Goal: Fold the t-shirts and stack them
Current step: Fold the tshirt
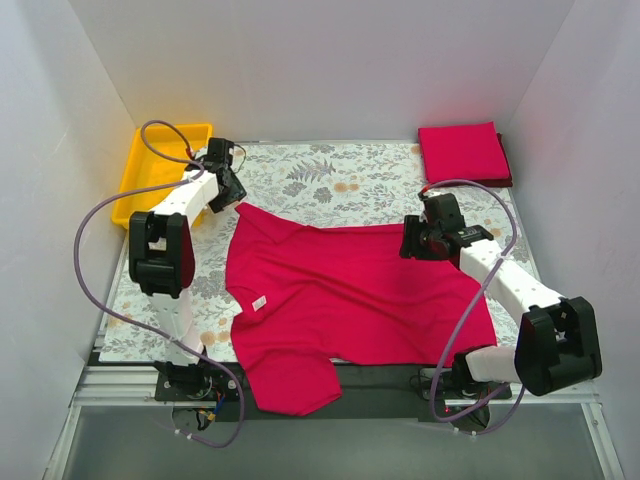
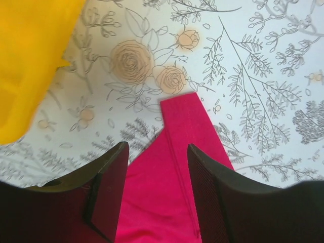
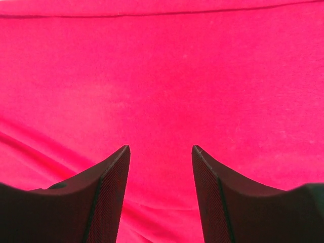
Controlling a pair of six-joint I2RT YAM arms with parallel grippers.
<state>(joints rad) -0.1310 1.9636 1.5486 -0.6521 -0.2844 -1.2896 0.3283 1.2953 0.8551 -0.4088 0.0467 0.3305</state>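
shirt (image 1: 340, 300): crimson, spread open on the surface (image 1: 330, 180), kinda rumpled, white neck tag (image 1: 260, 302) showing, near sleeve (image 1: 290, 385) over the front edge | folded shirt (image 1: 463, 152): tidy square, far-right corner | left fingers (image 2: 107, 192): apart, over the shirt's far tip by the yellow tray (image 1: 135, 165) | right fingers (image 3: 109, 202): apart too, over red cloth

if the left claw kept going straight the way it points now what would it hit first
Most likely the spread t-shirt: its narrow red end lies straight ahead of the open left claw, on the floral table cover. How far above it the claw is remains unclear.
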